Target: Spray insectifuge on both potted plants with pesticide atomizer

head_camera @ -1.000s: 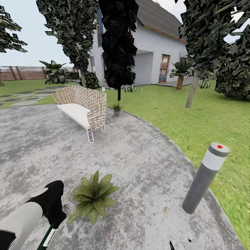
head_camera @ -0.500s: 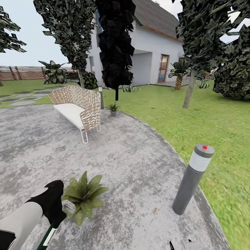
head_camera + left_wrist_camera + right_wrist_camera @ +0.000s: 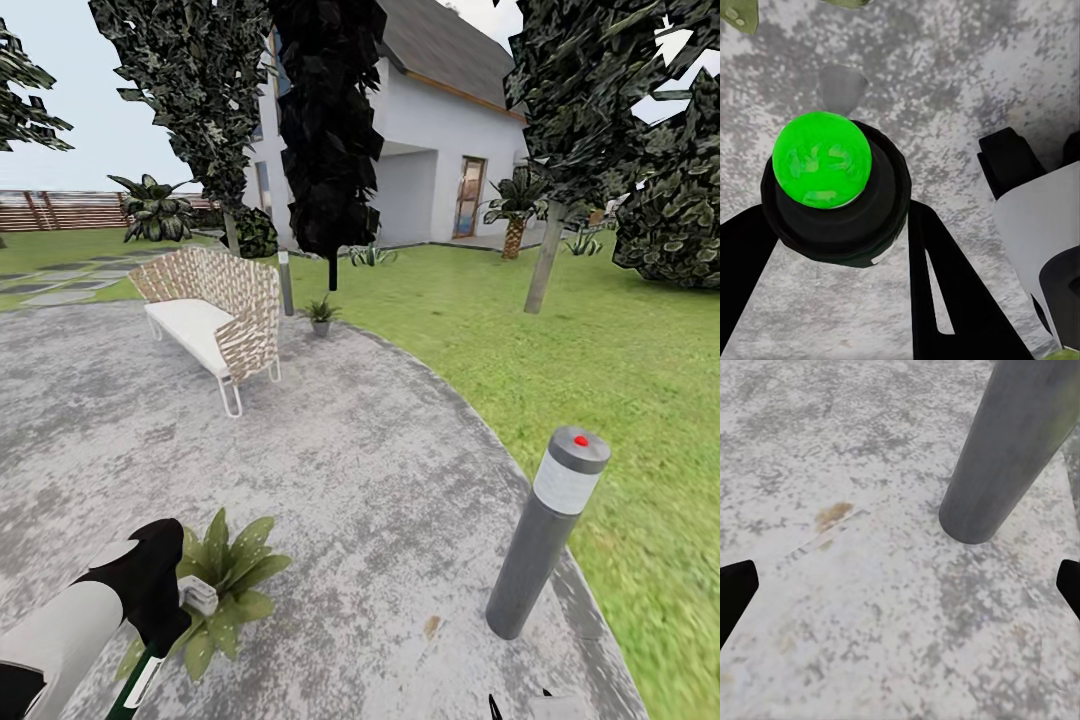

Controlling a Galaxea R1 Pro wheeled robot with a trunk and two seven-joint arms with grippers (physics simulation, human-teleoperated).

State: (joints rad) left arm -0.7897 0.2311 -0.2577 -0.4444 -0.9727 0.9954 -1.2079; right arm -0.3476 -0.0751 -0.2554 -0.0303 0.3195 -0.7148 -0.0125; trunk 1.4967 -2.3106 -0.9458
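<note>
The whole head view has slid sideways since a second ago, so the camera has moved: the near potted plant point(image 3: 215, 590), the bench point(image 3: 212, 320) and the bollard lamp point(image 3: 545, 535) all sit further toward the picture's left, while the left arm keeps its place in the frame; nothing on the patio point(image 3: 380, 470) itself seems to have shifted.

The left gripper point(image 3: 160, 625) is clamped on the pesticide atomizer point(image 3: 135, 688), its dark green body and white label hanging below the hand; in the left wrist view the bright green cap point(image 3: 823, 160) sits between the two black fingers point(image 3: 945, 296); the right gripper point(image 3: 900, 585) stands wide apart and bare over the paving, beside the foot of the bollard lamp.

The pick-up looks done, and the step in hand is closing on the first plant, which lies just beside the left hand near the patio's front edge; the far potted plant point(image 3: 320, 316) stands at the patio's far rim, beside the bench.

Next, I judge, the nozzle must be turned onto the near rosette and the spray swept across all its leaves; only then the drive across to the second pot.
</note>
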